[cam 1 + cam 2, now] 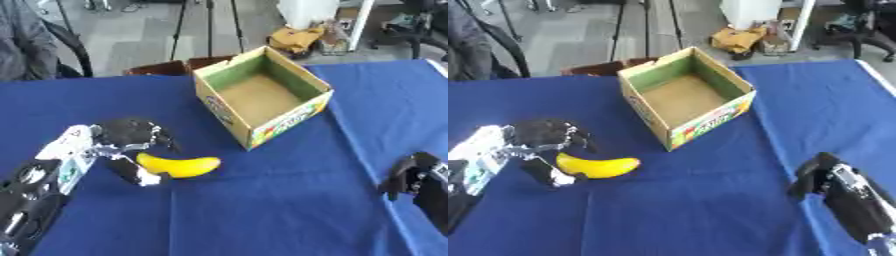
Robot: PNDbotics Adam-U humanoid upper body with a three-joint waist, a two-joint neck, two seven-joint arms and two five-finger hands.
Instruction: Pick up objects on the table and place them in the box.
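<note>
My left hand [131,137] has its fingers [136,172] open around the near end of the yellow banana [184,166], which lies on the blue tablecloth [262,210]. Just beyond and to the right of it stands the open cardboard box [229,111], with nothing inside. My right hand [820,177] hovers above the table at the right, well apart from both; I cannot tell how its fingers are set.

We are seeing a blue cloth [262,215] covering the bench. Beyond its far edge, a grey floor [140,35] is showing, with tripod legs [208,25] standing there and a tan bag [296,39] lying further right.
</note>
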